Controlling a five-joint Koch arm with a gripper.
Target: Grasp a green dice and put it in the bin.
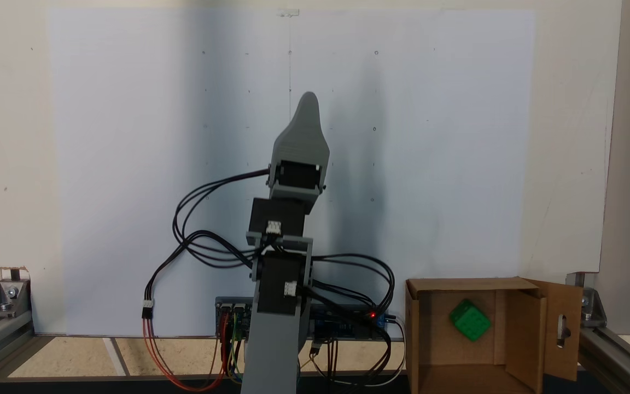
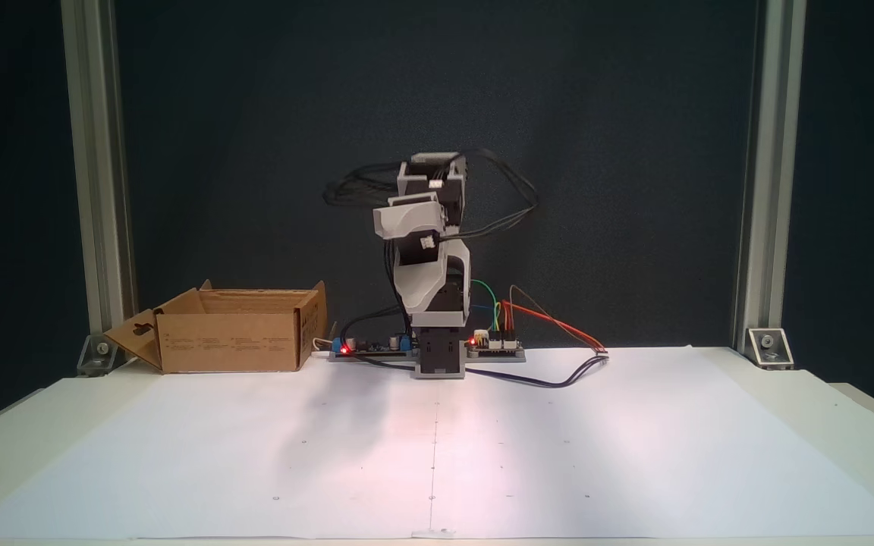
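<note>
Where the two jaws lie one behind the other, as they do in both fixed views, I cannot tell whether they are parted or closed; nothing is seen held between them. The gripper (image 1: 308,104) shows from above as a single grey tapered tip, and from the front (image 2: 407,221) as a pale wedge in front of the arm, pointing towards the left of that view. The arm (image 2: 433,250) reaches forward from its own base (image 2: 438,356), out over the table, with black cables (image 1: 205,219) looping off both sides.

Taking that base as the landmark: circuit boards (image 2: 365,347) with red lights sit just beside it on either side, and red, green and yellow wires (image 2: 543,318) run off to the right in the front view. White paper (image 2: 437,440) covers the table in front of it.

The bin (image 2: 232,341) stands to the left of the base in the front view, near the boards, and to the right of it (image 1: 430,339) in the view from above. Its flaps are open, the slotted flap (image 1: 564,328) on the side away from the base. The green dice (image 1: 470,319) lies inside the bin, on its floor, tilted on a corner, well apart from the gripper
</note>
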